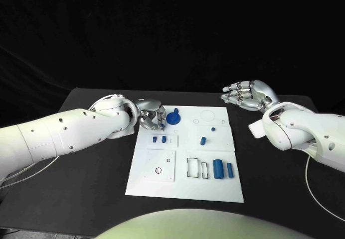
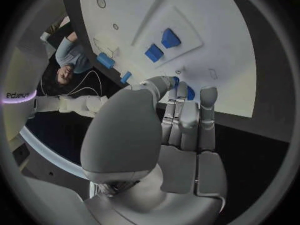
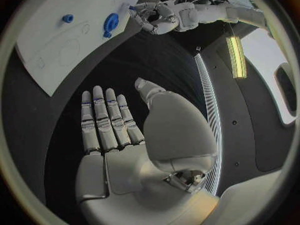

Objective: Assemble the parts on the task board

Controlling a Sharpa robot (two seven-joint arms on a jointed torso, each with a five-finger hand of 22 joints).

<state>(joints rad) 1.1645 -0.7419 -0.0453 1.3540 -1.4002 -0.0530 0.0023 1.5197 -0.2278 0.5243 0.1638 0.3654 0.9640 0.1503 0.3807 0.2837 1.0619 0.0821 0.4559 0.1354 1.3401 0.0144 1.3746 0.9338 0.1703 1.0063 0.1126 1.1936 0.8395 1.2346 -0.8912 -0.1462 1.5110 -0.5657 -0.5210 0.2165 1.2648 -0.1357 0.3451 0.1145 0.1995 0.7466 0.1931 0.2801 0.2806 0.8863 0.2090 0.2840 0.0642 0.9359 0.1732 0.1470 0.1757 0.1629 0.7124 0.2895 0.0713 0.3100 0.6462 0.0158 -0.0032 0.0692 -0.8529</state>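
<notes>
The white task board [image 1: 188, 186] lies in the middle of the black table. My left hand [image 1: 151, 118] hovers over its far left corner with fingers pointing down. Thumb and fingers pinch a small blue part [image 2: 188, 92], mostly hidden by the fingers [image 2: 181, 112]. Just right of that hand a round blue part [image 1: 175, 118] stands on the board. Two small blue parts [image 1: 162, 140] lie below the hand, and blue cylinders [image 1: 224, 170] lie near the front right. My right hand [image 1: 248, 94] is raised past the board's far right corner, fingers apart and holding nothing.
Two more small blue parts [image 1: 203, 141] lie mid-board. A circular outline [image 1: 208, 116] and rectangular recesses [image 1: 193, 168] mark the board. Black table [image 1: 86, 194] shows on both sides of the board. A cable [image 1: 316, 194] runs along the right.
</notes>
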